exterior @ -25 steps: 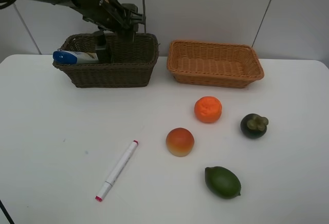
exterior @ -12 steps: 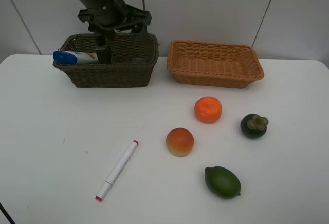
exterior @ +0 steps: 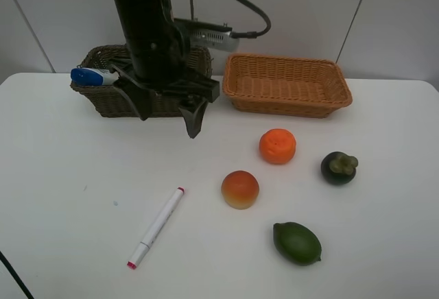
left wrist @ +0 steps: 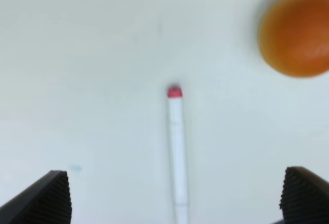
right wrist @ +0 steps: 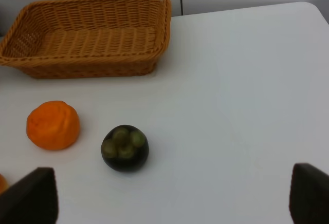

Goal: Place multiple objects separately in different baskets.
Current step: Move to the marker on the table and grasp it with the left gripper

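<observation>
Exterior high view: above the white worktop [exterior: 62, 175], the left arm [exterior: 147, 25] has swung clear of the dark brown basket [exterior: 96, 100], which keeps the blue-capped bottle [exterior: 89, 76], behind the left fingers [exterior: 194, 117], now spread wide and empty. The tan basket [exterior: 288, 103], off to their side, holds nothing. The right fingers [right wrist: 31, 196], equally wide and empty, face the mangosteen [right wrist: 125, 148] just ahead. Smallest target: the pink-tipped marker [exterior: 156, 227], lying ahead and centred between the left fingers, probably next for the dark basket.
</observation>
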Controlling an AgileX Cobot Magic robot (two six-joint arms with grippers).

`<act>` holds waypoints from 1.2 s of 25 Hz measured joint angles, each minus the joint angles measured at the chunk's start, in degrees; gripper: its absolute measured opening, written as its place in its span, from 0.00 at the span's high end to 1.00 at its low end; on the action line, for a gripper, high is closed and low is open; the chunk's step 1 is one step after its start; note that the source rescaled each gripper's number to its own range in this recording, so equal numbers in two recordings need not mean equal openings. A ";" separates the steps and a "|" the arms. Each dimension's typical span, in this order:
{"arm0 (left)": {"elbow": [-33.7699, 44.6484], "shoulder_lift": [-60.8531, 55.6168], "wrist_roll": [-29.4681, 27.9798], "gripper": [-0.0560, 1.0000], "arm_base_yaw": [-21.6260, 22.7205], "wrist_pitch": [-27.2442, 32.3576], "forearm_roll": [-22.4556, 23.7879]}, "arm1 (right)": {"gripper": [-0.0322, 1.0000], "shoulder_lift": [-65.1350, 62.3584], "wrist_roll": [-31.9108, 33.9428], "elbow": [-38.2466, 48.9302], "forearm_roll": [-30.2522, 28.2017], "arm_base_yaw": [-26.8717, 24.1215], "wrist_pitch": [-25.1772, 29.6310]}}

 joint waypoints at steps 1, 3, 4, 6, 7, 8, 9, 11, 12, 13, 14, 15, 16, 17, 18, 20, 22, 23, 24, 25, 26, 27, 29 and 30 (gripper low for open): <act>1.40 -0.18 -0.28 0.00 -0.57 0.06 -0.40 | 0.00 0.00 0.00 0.00 0.00 0.00 0.00; 4.56 -0.31 -0.47 0.00 -2.11 0.06 -0.84 | 0.00 0.00 0.00 0.00 0.00 0.00 0.00; 6.52 -0.32 -0.47 0.00 -2.98 0.06 -0.95 | 0.00 0.00 0.00 0.00 0.00 0.00 0.00; 10.58 -0.32 -0.68 0.00 -5.01 0.06 -1.36 | 0.00 0.00 0.00 0.00 0.00 0.00 0.00; 12.16 -0.32 -0.93 0.00 -5.70 0.06 -1.50 | 0.00 0.00 0.00 0.00 0.00 0.00 0.00; 13.90 -0.32 -1.14 0.00 -6.32 -0.17 -1.76 | 0.00 0.00 0.00 0.00 0.00 0.00 0.00; 15.51 -0.32 -1.25 0.00 -6.59 -0.79 -2.02 | 0.00 0.00 0.00 0.00 0.00 0.00 0.00; 18.11 -0.32 -1.39 0.00 -6.75 -3.81 -2.09 | 0.00 0.00 0.00 0.00 0.00 0.00 0.00; 19.39 -0.32 -1.41 0.00 -6.75 -5.87 -2.09 | 0.00 0.00 0.00 0.00 0.00 0.00 0.00; 20.54 -0.32 -1.56 0.00 -6.75 -7.79 -2.09 | 0.00 0.00 0.00 0.00 0.00 0.00 0.00; 21.41 -0.25 -1.56 0.00 -6.75 -10.25 -2.09 | 0.00 0.00 0.00 0.00 0.00 0.00 0.00; 22.37 0.00 -1.56 0.00 -6.75 -12.64 -2.09 | 0.00 0.00 0.00 0.00 0.00 0.00 0.00; 23.20 0.45 -1.56 0.00 -6.75 -14.89 -2.09 | 0.00 0.00 0.00 0.00 0.00 0.00 0.00; 23.89 0.97 -1.56 0.00 -6.75 -16.74 -2.09 | 0.00 0.00 0.00 0.00 0.00 0.00 0.00; 24.38 1.82 -1.56 0.00 -6.75 -18.82 -2.09 | 0.00 0.00 0.00 0.00 0.00 0.00 0.00; 24.77 3.72 -1.56 0.00 -6.75 -21.74 -1.74 | 0.00 0.00 0.00 0.00 0.00 0.00 0.00; 24.77 5.81 -1.56 0.00 -6.75 -23.76 -1.45 | 0.00 0.00 0.00 0.00 0.00 0.00 0.00; 24.84 6.61 -1.56 0.00 -6.75 -24.55 -1.19 | 0.00 0.00 0.00 0.00 0.00 0.00 0.00; 24.95 7.19 -1.56 0.00 -6.75 -25.03 -1.08 | 0.00 0.00 0.00 0.00 0.00 0.00 0.00; 24.95 7.77 -1.56 0.00 -6.75 -25.61 -0.92 | 0.00 0.00 0.00 0.00 0.00 0.00 0.00; 24.95 8.21 -1.56 0.00 -6.75 -26.20 -0.86 | 0.00 0.00 0.00 0.00 0.00 0.00 0.00; 24.95 8.48 -1.56 0.00 -6.75 -26.64 -0.75 | 0.00 0.00 0.00 0.00 0.00 0.00 0.00; 24.95 8.79 -1.56 0.00 -6.75 -26.96 -0.60 | 0.00 0.00 0.00 0.00 0.00 0.00 0.00; 24.90 8.85 -1.56 0.00 -6.75 -26.96 -0.60 | 0.00 0.00 0.00 0.00 0.00 0.00 0.00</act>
